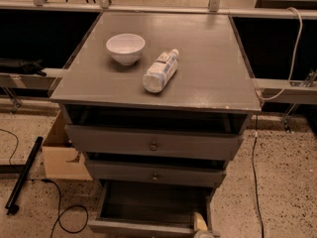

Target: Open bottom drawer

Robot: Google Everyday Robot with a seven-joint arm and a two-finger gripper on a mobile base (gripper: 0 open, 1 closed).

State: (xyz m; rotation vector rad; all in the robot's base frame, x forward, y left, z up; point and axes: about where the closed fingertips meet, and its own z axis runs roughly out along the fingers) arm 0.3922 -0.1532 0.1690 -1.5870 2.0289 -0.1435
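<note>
The bottom drawer [148, 202] of the grey cabinet [163, 83] stands pulled far out toward me, and its dark bare inside shows. Its front panel [133, 228] lies along the lower edge of the view; its knob is out of view. Only the pale tip of my gripper [200, 225] shows, at the right end of that front panel, at the bottom edge of the view. The two upper drawers [153, 144] are each out a little, each with a small round knob.
On the cabinet top are a white bowl [126, 48] and a plastic bottle [160, 71] lying on its side. A cardboard box [62, 152] sits on the floor to the left. A black bar [22, 175] and cables [69, 214] lie on the speckled floor. A white cable [292, 48] hangs at right.
</note>
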